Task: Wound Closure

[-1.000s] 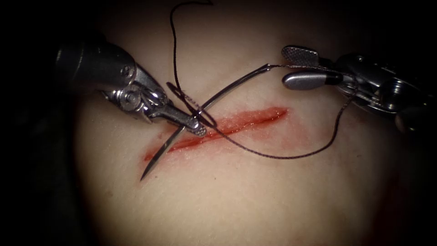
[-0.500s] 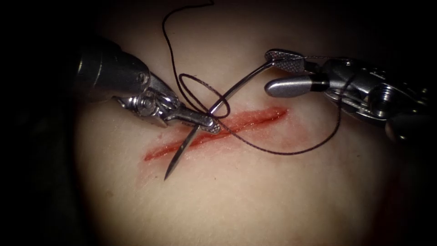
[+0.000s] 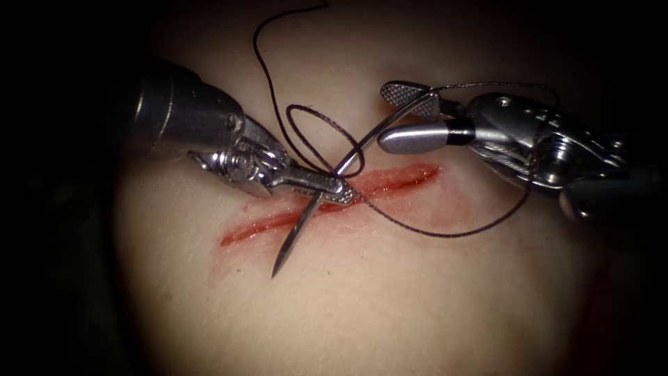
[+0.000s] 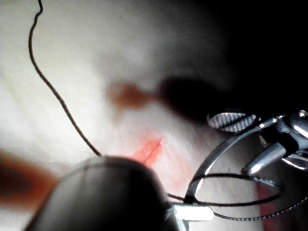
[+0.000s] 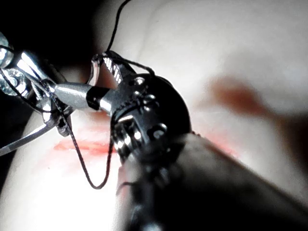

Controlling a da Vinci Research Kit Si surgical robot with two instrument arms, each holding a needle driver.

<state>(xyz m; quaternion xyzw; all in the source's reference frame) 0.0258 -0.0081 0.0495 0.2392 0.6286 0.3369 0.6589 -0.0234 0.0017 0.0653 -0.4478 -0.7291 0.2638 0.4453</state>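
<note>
My left tool (image 3: 332,189), clamped on the needle (image 3: 327,184) mid-curve, sits right over the cut (image 3: 327,202), so the middle is blocked. My right tool (image 3: 407,115), jaws apart, crowds the needle's tail end, with thread (image 3: 459,233) looping around both. I see open tissue (image 3: 390,306) below the cut, and bare tissue above the cut's left end.

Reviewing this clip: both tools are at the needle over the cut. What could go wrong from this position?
1. The left tool grips the needle near mid-curve while the right tool has open jaws around its tail end; closing off-centre might twist the needle.
2. The thread loops around the needle and drapes over the right tool's wrist, so it could snag or knot.
3. The free needle tip hangs just above the tissue below the cut and might scratch it.
</note>
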